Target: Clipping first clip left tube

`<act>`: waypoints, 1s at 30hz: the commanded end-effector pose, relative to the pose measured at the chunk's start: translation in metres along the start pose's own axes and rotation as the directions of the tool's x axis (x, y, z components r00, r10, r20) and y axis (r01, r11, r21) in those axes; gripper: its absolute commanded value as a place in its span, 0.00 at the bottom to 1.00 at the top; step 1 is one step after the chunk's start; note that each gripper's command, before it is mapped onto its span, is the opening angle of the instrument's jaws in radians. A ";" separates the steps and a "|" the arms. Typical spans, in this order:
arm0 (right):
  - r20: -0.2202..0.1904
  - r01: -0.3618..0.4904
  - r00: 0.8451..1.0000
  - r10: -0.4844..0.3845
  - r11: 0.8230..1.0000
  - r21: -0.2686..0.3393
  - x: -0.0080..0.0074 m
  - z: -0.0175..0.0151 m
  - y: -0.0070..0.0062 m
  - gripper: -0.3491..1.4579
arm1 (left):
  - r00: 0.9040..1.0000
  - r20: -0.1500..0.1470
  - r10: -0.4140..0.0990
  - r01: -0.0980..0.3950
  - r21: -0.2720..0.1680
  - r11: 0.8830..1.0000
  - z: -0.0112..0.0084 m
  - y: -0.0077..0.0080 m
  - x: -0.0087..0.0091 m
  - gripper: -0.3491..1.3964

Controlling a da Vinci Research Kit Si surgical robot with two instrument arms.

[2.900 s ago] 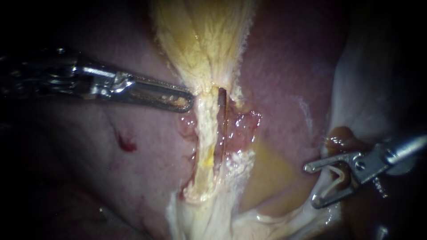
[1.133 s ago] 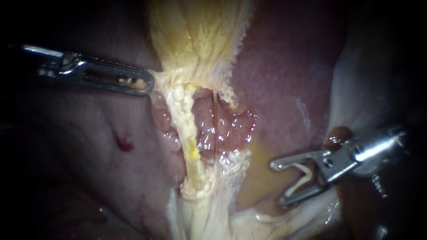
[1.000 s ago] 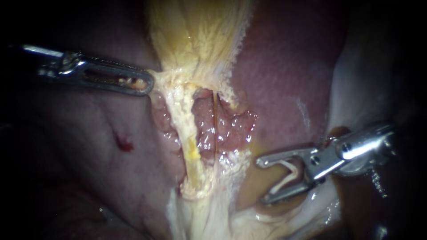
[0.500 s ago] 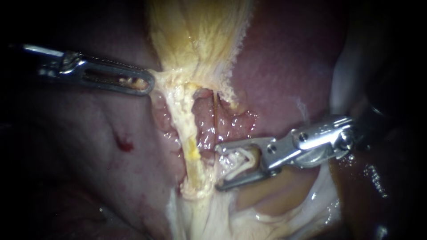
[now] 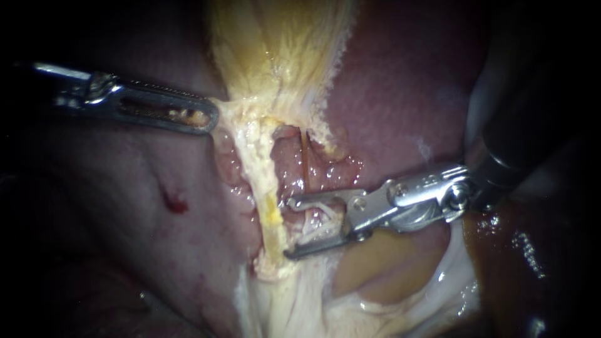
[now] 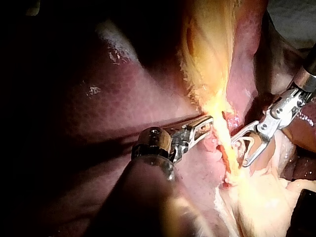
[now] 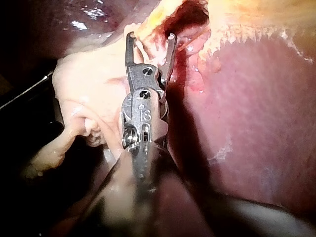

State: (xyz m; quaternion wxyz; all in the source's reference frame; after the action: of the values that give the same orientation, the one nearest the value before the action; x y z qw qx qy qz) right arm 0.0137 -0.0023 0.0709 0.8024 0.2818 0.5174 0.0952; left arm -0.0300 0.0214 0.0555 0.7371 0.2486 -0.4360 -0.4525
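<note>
1. Reaching in from the left on a near-level line, the left instrument (image 5: 211, 119) has its end effector clenched on the lower edge of the gallbladder (image 5: 282, 56). The pale tissue there is drawn taut toward it.
2. Right instrument (image 5: 288, 228) slants down from the upper right, its shaft crossing the liver (image 5: 400, 112). Its end effector's jaws stand wide apart, carrying an open white clip (image 6: 250, 144) between them.
3. Left tube (image 5: 268, 188), a pale yellow strand running down from the gallbladder, lies just beside the right instrument's jaw tips. Whether it lies inside the gap cannot be told from the endoscope view.
4. Right wrist view shows pale tissue sitting between the two jaw tips.
</note>
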 end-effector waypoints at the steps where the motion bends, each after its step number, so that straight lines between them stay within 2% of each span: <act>1: 0.000 -0.004 1.000 0.004 1.000 0.000 -0.0001 -0.0001 0.0002 0.47 | 1.000 0.000 0.000 0.000 0.000 1.000 0.0000 0.0000 0.0000 0.00; 11: -0.008 -0.023 1.000 0.023 1.000 0.007 -0.0001 0.0003 0.0006 0.47 | 1.000 0.000 0.000 0.000 0.000 1.000 0.0000 0.0000 0.0000 0.00; 16: -0.044 -0.044 0.998 0.045 0.999 0.032 0.0002 0.0009 0.0008 0.47 | 1.000 0.000 0.000 0.000 -0.001 1.000 0.0000 -0.0001 0.0000 0.00; 22: -0.062 -0.060 0.996 0.065 0.996 0.068 0.0004 0.0018 0.0009 0.47 | 1.000 0.000 0.000 0.000 -0.001 1.000 0.0001 -0.0001 0.0000 0.00; 27: -0.073 -0.067 0.995 0.073 0.995 0.075 0.0004 0.0033 0.0009 0.47 | 1.000 0.001 -0.001 0.001 -0.002 1.000 0.0002 -0.0001 -0.0001 0.00; 30: -0.090 -0.088 0.991 0.098 0.990 0.111 0.0004 0.0043 0.0006 0.47 | 1.000 0.001 0.005 -0.005 -0.002 1.000 0.0003 -0.0002 -0.0001 0.00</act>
State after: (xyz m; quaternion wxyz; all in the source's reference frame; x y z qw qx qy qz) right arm 0.0180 -0.0033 0.0723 0.7496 0.3509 0.5487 0.1176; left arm -0.0304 0.0215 0.0555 0.7379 0.2466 -0.4361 -0.4522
